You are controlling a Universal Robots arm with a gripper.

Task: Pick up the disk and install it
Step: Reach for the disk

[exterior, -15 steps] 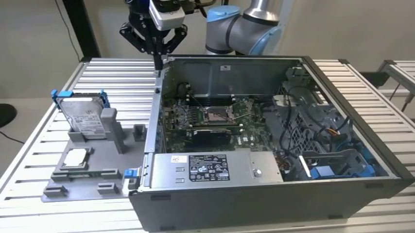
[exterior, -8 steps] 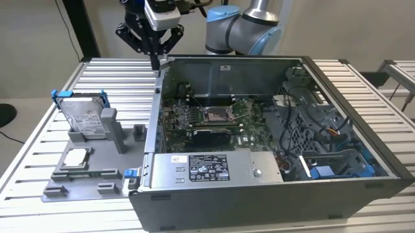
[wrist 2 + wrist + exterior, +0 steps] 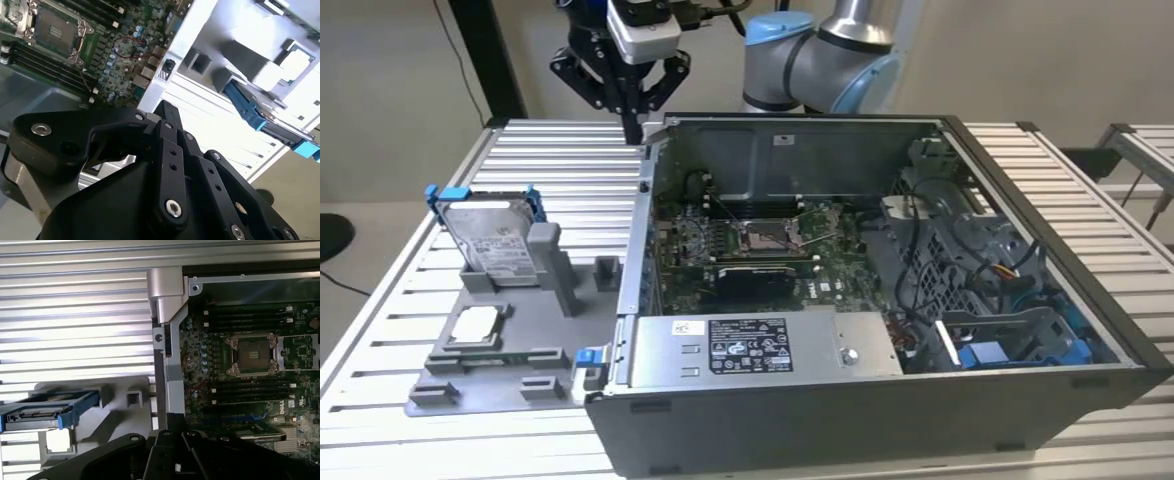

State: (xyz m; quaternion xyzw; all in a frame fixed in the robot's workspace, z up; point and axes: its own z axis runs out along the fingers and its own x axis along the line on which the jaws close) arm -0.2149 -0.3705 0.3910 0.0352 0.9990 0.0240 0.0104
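Disk (image 3: 491, 240), standing on edge beside the computer case (image 3: 854, 425), was judged rigid, weighty, shock-sensitive, best taken by its blue frame (image 3: 444, 194) edges; jaws were seen together, empty.

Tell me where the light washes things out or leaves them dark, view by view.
Exterior view: even light, the computer case shaded inside; second wrist view: the table glares white beside the disk; first wrist view: bright bands across the table, circuit board dim.
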